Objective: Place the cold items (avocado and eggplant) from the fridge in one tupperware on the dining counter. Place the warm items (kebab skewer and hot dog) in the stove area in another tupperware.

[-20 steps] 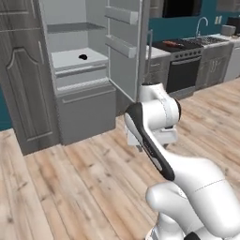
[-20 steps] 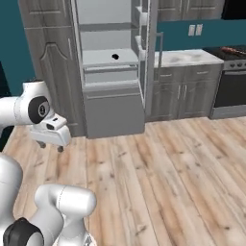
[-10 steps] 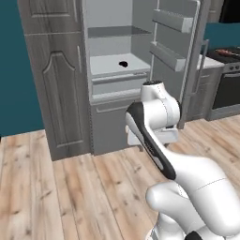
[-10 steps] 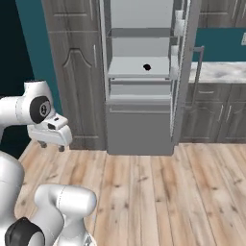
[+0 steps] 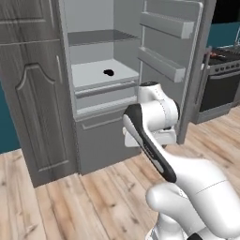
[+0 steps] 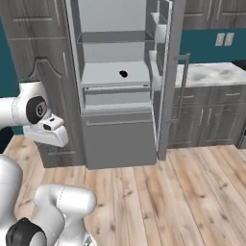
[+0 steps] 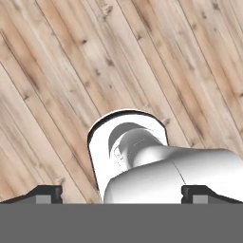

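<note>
The fridge (image 5: 117, 93) stands open straight ahead. On its lowest shelf lies one small dark item (image 5: 108, 72), also seen from the right (image 6: 123, 73); it is too small to tell avocado from eggplant. The kebab skewer lies on the stove; the hot dog and tupperware are out of view. My arm is folded close to the base, with the hand (image 5: 149, 138) held at about the height of the fridge's lower drawer. My gripper (image 7: 124, 194) points down at the wooden floor. It is open, with its fingertips (image 7: 45, 193) far apart and nothing between them.
The open fridge door (image 5: 180, 56) with its shelves juts out on the right. Behind it is the stove (image 5: 220, 79). Tall grey cabinets (image 5: 30, 93) flank the fridge on the left. A marble-topped counter (image 6: 211, 74) runs to the right. Wooden floor (image 6: 182, 202) lies open in front.
The whole picture has shifted: the base has moved, so the fridge now sits nearer and in the middle of both views. The arm keeps its folded pose and the gripper stays open.
</note>
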